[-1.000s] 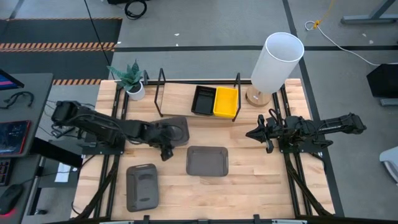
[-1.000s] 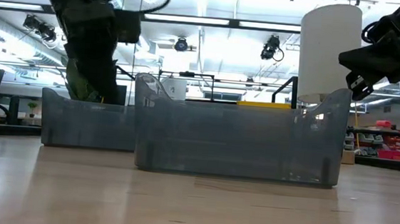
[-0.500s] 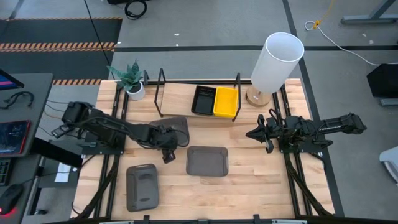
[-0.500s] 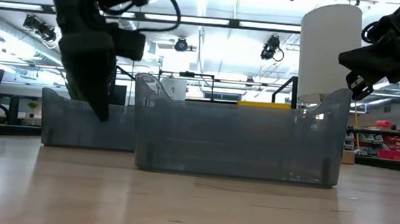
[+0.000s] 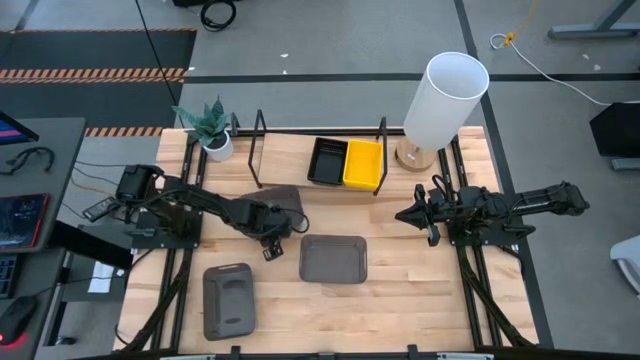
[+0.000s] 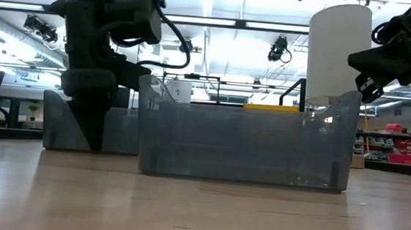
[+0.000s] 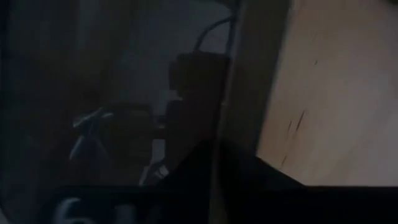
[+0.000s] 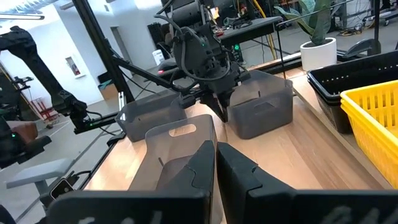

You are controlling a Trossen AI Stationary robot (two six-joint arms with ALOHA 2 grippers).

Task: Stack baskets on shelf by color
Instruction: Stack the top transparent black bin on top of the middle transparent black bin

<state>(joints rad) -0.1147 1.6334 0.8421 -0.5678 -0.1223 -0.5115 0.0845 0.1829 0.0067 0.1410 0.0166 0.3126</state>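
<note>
The wooden table [image 5: 400, 290] carries three dark grey baskets: one [image 5: 334, 258] in the middle, one [image 5: 228, 300] near the front left, and a third [image 5: 288, 203] just before the shelf [image 5: 290, 160]. My left gripper [image 5: 268, 232] is lowered over that third basket's near wall, one finger inside and one outside; I cannot tell whether they already pinch the wall. On the shelf's right end sit the black baskets [image 5: 327, 161] and yellow baskets [image 5: 363, 164], side by side. My right gripper [image 5: 412, 215] hangs off to the right, fingers pressed together, holding nothing. A white lamp [image 5: 445, 100] and a potted plant [image 5: 209, 125] stand at the back corners. Beyond the table lies grey floor.
</note>
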